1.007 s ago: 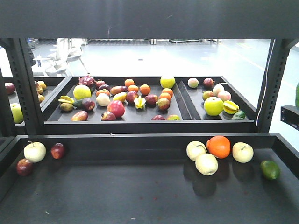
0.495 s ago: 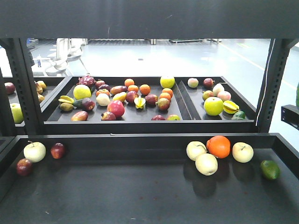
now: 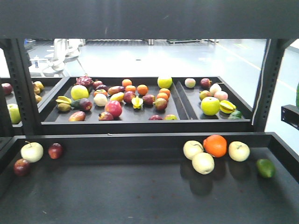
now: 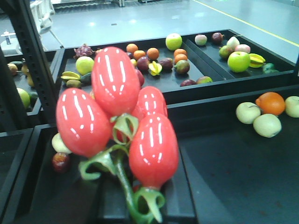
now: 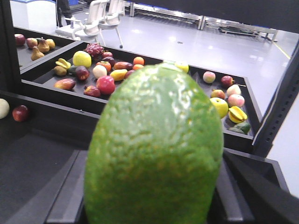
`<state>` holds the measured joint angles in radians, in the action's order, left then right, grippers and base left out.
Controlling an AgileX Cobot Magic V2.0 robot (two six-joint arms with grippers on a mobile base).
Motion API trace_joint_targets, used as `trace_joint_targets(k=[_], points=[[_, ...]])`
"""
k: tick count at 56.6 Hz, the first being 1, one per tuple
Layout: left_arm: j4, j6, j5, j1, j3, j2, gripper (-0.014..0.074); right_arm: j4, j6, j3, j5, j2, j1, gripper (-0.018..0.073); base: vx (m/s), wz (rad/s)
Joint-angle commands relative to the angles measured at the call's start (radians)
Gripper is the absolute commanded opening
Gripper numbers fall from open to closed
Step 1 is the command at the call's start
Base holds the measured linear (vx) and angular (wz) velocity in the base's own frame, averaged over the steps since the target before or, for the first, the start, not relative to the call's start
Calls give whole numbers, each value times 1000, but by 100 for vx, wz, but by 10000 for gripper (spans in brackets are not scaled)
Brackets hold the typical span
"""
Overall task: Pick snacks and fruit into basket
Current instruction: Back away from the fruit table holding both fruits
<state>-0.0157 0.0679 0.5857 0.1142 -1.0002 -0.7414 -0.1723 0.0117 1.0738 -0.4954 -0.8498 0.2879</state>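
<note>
A black near shelf [image 3: 140, 200] is stretching out below me, part of a rack that is opening at the back onto a grey hall floor [image 3: 163, 58].

Nearest of all, my right gripper [image 5: 154, 207] is holding up a pebbly green fruit [image 5: 154, 149] that is filling its wrist view. Dark parts of the gripper are showing on either side of the fruit, so I am judging the jaws closed on it, though the contact itself is hidden. My left gripper [image 4: 145, 205] is doing likewise with a cluster of red fruit [image 4: 117, 116], whose green stems are running down towards the black body beneath (the pads are covered there too). Both loads are hanging above the shelf, I think so that they clear its front lip on the way to the basket. Neither the basket nor any snacks are showing in any view.

Farther in, an orange [image 3: 215, 145] is lying by the shelf's back wall, with three cream apples [image 3: 203, 163] huddling around it, touching or just beside. A small green fruit [image 3: 266, 168] is lying near the orange, to its right. Well apart to the orange's left, a pale apple [image 3: 32, 152] and two dark red fruits [image 3: 55, 150] are sitting in the corner. Behind the orange and a step higher, a back tray [image 3: 112, 122] is holding most of the fruit, with a big green apple [image 3: 210, 106] almost straight behind it.
</note>
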Motion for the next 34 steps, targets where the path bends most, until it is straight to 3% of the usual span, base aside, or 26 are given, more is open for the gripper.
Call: trace_joint_targets(k=[1,34], points=[[-5,-7,-82,0,-27,2,-3,-20,-5,29,88,7,-5,-9,-5,-10],[-5,-7,-82,0,-27,2,-3,-20,-5,29,88,7,-5,-9,-12,-8]])
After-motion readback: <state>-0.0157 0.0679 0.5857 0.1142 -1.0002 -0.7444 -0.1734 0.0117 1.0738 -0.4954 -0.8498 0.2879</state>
